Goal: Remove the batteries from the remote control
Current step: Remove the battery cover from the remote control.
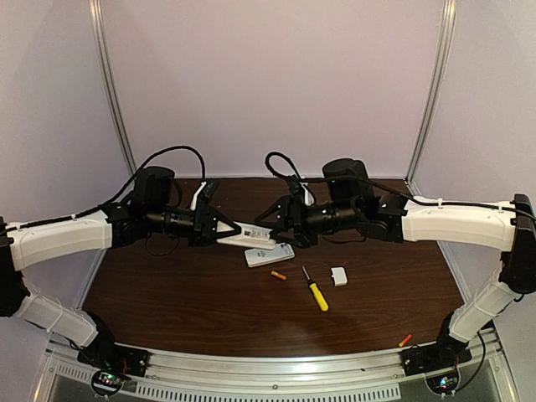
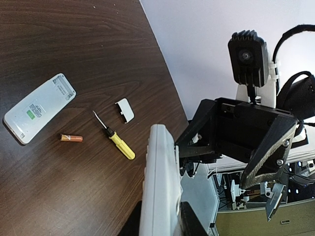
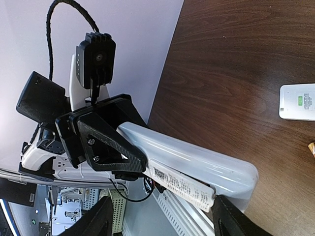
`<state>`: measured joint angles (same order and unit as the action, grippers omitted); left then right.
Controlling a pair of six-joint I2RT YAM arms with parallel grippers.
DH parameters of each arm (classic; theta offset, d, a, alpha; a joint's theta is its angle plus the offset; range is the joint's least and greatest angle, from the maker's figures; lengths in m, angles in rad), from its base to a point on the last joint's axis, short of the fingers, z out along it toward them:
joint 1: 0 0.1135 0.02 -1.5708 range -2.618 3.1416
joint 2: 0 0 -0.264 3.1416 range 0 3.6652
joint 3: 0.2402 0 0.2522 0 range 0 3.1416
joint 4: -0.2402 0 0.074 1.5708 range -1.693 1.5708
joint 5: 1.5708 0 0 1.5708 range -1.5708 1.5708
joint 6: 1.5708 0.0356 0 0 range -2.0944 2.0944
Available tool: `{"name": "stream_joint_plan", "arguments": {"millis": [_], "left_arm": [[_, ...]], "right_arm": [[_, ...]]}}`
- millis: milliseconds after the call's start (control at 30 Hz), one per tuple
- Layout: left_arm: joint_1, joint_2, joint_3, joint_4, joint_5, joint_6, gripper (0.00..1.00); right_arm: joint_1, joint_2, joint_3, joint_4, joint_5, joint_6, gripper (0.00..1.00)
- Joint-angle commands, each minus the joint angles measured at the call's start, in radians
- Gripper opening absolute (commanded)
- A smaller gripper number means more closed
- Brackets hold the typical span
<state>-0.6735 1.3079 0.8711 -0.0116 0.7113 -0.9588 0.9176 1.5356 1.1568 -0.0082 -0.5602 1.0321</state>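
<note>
Dark wood table (image 1: 167, 293) | left jaws clamp white remote (image 2: 158, 182) | right jaws spread apart | its label (image 3: 182, 186) unreadable

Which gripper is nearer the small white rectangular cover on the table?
Right. The right gripper hovers left of and behind the white cover; the left gripper, holding a white remote, is farther left.

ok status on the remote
Left claw shut on remote. Right claw open at its far end. One battery out on table, second battery at near edge. Screwdriver lies clear.
</note>
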Motion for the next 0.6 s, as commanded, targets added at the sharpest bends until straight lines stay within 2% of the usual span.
{"name": "stream_joint_plan", "arguments": {"millis": [0, 567], "left_arm": [[-0.092, 0.025, 0.022, 0.216, 0.137, 0.026, 0.0], [-0.092, 0.04, -0.017, 0.197, 0.079, 0.031, 0.0]], "right_arm": [[0.044, 0.025, 0.065, 0.195, -0.173, -0.005, 0.7], [0.027, -0.013, 0.029, 0.179, -0.172, -0.015, 0.7]]}}
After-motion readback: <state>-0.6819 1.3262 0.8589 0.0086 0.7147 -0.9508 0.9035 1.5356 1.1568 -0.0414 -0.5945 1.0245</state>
